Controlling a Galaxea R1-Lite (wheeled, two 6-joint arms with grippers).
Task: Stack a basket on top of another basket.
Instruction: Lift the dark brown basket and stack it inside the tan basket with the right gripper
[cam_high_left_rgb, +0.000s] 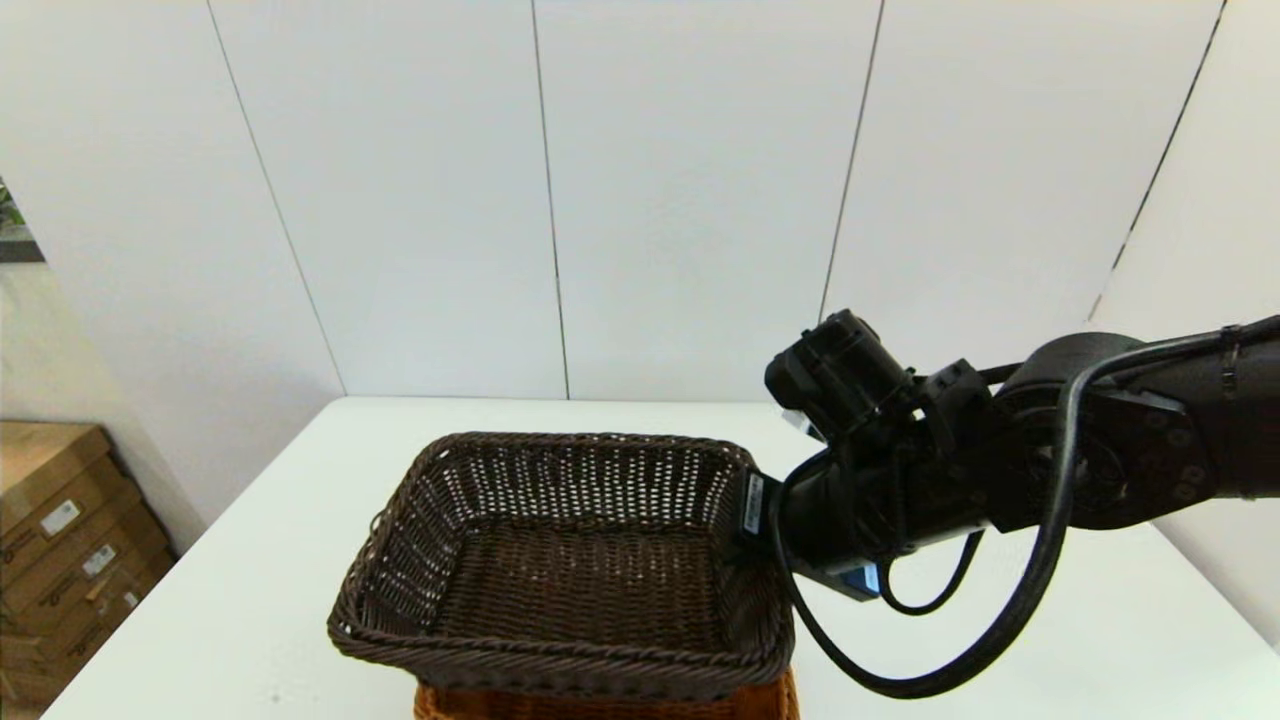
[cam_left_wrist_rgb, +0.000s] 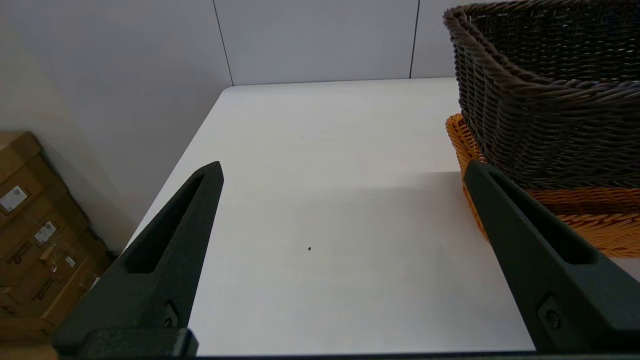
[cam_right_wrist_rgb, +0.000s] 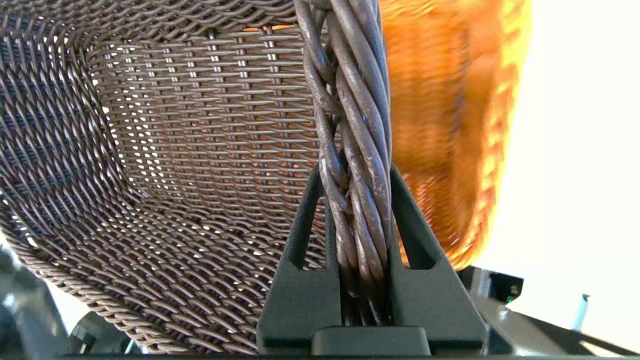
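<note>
Dark basket (cam_high_left_rgb: 570, 560): a dark brown rectangular wicker basket is shown above the orange basket, over the near edge of the worktop, about midway along it. Its open-weave side band and braided rim are visible in the head view. Whether its base is fully seated in the basket below cannot be told.

Orange basket (cam_high_left_rgb: 600, 703): only a strip of the orange-tan wicker is seen beneath the dark basket in the head view. In the left wrist view, its braided rim (cam_left_wrist_rgb: 590, 220) is shown resting on the worktop directly under the dark basket (cam_left_wrist_rgb: 545, 100).

Right claw (cam_right_wrist_rgb: 357, 260): the two black fingers are pressed against the braided rim of the dark basket (cam_right_wrist_rgb: 150, 150), one finger on each side, so the rim is pinched between them. In the head view, this claw (cam_high_left_rgb: 755, 510) is seen at the basket's right-hand wall, with the arm reaching in from the right edge of the worktop.

Left claw (cam_left_wrist_rgb: 345, 172): the fingers are spread wide, with nothing between them. It is held above bare worktop, nearer the robot than the two baskets and off to their left.

Worktop (cam_high_left_rgb: 250, 600): a white surface, set against a white panelled wall.

Cardboard boxes (cam_high_left_rgb: 60, 540): stacked on the floor beyond the left edge of the worktop.
</note>
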